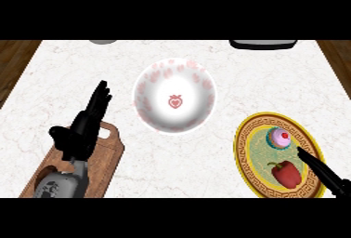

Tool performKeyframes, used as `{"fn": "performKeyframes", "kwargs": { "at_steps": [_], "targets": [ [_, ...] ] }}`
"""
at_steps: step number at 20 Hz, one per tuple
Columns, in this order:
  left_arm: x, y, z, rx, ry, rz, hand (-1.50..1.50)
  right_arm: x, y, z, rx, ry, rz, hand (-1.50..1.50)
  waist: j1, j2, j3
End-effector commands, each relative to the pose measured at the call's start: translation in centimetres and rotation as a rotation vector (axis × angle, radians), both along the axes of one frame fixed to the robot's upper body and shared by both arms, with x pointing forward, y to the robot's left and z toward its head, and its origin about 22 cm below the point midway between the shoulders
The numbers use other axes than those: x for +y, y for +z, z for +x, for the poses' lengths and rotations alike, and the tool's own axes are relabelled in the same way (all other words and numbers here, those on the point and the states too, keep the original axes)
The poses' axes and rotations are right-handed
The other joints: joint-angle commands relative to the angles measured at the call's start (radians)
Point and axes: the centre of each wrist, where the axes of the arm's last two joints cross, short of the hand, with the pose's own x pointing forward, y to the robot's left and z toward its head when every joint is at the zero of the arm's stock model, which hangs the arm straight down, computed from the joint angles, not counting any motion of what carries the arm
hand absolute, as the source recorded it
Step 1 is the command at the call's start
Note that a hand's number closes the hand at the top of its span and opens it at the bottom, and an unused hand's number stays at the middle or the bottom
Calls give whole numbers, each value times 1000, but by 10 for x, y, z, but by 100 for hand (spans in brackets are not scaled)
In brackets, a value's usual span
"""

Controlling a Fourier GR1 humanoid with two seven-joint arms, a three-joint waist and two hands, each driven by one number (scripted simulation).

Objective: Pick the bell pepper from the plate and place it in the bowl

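A red bell pepper [286, 174] lies on the near part of a yellow-rimmed patterned plate [251, 160] at the right of the counter. A pink cupcake [280, 137] sits on the same plate, farther back. The white bowl [175, 96] with pink heart marks stands in the middle, with nothing in it. My right hand [322, 173] comes in from the lower right, its straight fingers lying over the plate's right edge with their tips just beside the cupcake, holding nothing. My left hand [86, 124] rests open at the left, fingers pointing up, above a wooden board.
A wooden cutting board [107, 158] lies at the lower left under my left forearm. A grey object [103, 41] and a dark object [264, 44] sit at the counter's far edge. Wooden floor shows past both side edges.
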Motion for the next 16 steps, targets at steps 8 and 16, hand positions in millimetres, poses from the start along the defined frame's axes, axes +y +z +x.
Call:
{"fn": "performKeyframes", "kwargs": {
  "at_steps": [8, 16],
  "targets": [
    [-6, 5, 0, -1, 2, 3, 0, -6, -44, 14, 19, -20, 18, -150, 1, 0, 0],
    [-3, -15, -6, 3, 8, -2, 0, -8, -48, 40, -17, -109, -159, -150, 3, 1, 0]
  ]
}}
